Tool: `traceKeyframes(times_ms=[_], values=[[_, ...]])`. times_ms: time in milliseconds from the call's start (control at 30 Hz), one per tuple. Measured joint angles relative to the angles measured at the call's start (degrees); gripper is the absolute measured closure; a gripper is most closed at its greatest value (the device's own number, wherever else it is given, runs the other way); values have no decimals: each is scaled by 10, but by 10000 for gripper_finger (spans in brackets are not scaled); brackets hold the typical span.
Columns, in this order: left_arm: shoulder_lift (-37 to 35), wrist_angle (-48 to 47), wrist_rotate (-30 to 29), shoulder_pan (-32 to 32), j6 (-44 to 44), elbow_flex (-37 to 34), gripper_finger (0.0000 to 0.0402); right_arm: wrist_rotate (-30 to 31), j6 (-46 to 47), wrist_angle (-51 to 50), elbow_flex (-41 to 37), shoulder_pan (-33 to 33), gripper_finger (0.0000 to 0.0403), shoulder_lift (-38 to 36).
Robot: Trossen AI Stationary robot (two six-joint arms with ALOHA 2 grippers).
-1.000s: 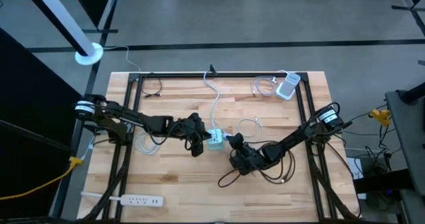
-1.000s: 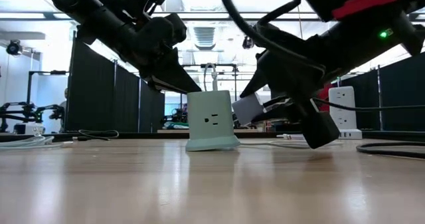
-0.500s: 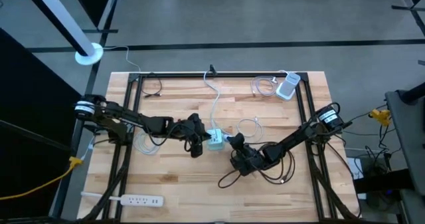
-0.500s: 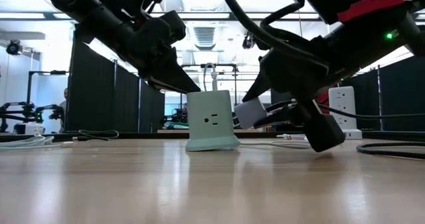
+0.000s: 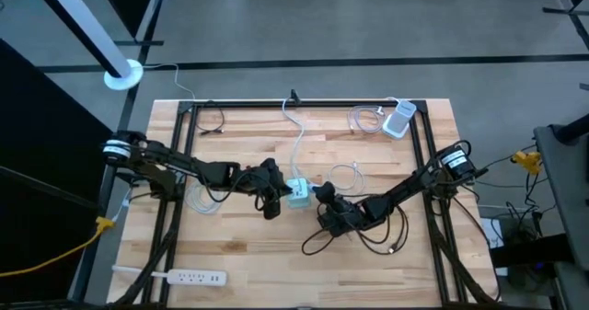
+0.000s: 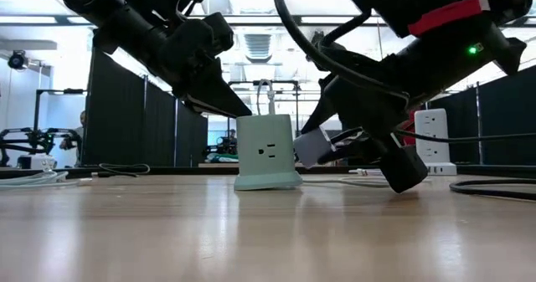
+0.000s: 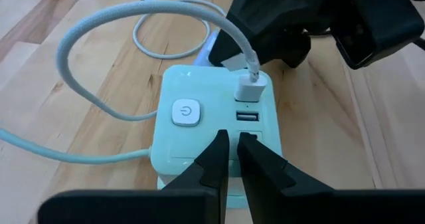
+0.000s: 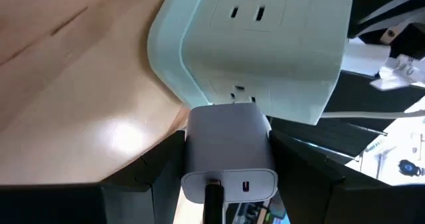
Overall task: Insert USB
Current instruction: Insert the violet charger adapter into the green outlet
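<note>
Mid-table, right gripper clamping a grey charger plug against the mint power cube, left gripper nearly closed atop it, white USB cable plugged in.

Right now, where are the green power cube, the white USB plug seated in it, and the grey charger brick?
Green power cube (image 7: 189,144), left wrist view, on its top face beside the power button.
White USB plug (image 7: 250,88), left wrist view, on its body above the port.
Grey charger brick (image 8: 229,147), right wrist view, on its flat side.
</note>
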Motion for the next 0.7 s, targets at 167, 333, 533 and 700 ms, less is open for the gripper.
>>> traceKeyframes(times_ms=[167, 333, 533, 700], values=[[-11, -18, 5, -1, 4, 0, 374, -4, -31, 31, 0, 1, 215, -10], [-73, -166, 24, -4, 10, -2, 374, -4, -38, 35, 0, 1, 215, -30], [-156, -258, -11, -6, 2, -4, 374, -28, -27, 30, -2, 1, 215, -39], [-166, -287, -23, -12, -21, -22, 374, -31, -51, 36, -2, 1, 215, -50]])
